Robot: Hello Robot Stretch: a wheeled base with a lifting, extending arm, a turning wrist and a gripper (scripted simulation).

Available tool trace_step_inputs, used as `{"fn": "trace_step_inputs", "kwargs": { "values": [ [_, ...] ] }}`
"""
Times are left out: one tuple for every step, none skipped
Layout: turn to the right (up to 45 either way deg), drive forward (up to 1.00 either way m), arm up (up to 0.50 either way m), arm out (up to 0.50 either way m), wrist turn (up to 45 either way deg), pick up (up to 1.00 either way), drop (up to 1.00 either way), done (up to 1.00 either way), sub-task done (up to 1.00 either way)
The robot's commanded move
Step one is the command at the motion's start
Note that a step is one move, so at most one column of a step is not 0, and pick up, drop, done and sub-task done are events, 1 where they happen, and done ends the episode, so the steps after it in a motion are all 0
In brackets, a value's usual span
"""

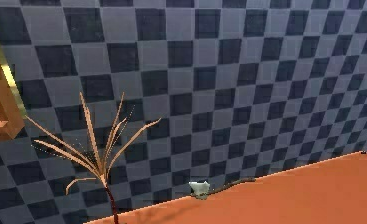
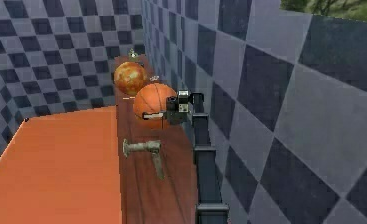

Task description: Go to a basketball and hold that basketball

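Note:
An orange basketball (image 2: 149,100) with dark seams sits toward the far end of a brown strip of surface (image 2: 161,185) that runs along the checkered wall. The gripper (image 2: 164,107) is right against the ball's right side, with its white marker squares (image 2: 183,100) just beyond. The dark arm bar (image 2: 203,165) rises from the bottom edge along the wall. I cannot tell whether the gripper holds the ball, since the brown surface lies behind it. A second orange ball (image 2: 128,73) shows farther back on the left.
A grey metal thing (image 2: 143,148) lies on the brown strip nearer than the ball. An orange surface (image 2: 61,170) spreads to its left. In the forward view stand a dry plant (image 1: 99,150), a wooden frame (image 1: 1,95) and a small pale thing (image 1: 199,188) by the checkered wall.

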Motion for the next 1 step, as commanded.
{"fn": "trace_step_inputs", "kwargs": {
  "values": [
    [0.0, 0.00, 0.00, 0.00, 0.0, 0.00, 0.00, 1.00, 0.00]
  ]
}}
